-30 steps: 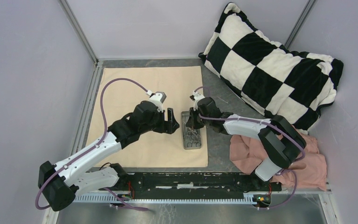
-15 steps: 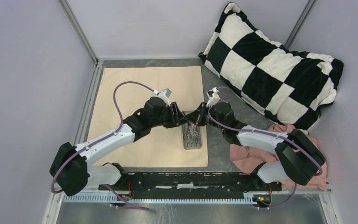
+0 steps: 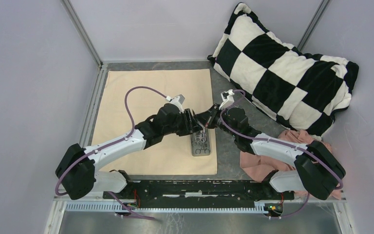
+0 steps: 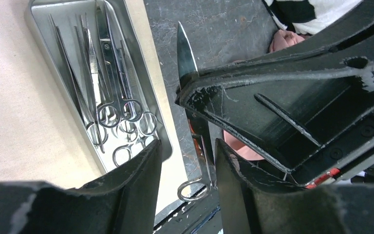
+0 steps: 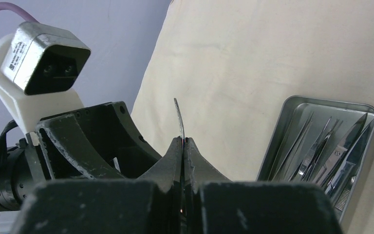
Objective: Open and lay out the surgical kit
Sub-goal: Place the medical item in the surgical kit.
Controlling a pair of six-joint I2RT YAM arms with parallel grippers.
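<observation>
While R gripper [image 5: 182,146] clamps slim silver steel scissors [image 5: 178,119] over 12 o'clock end of grey rectangular metal tray [image 3: 200,152], my L gripper [image 4: 187,148] gapes astride them; I'd shut on shank b4 R frees.

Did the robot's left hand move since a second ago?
Yes. The left gripper slid right, from above the beige cloth to over the far end of the metal tray.

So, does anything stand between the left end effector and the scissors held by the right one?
Nothing visible. The scissors, clamped in the right end effector, hang between the fingers of the open left end effector.
</observation>
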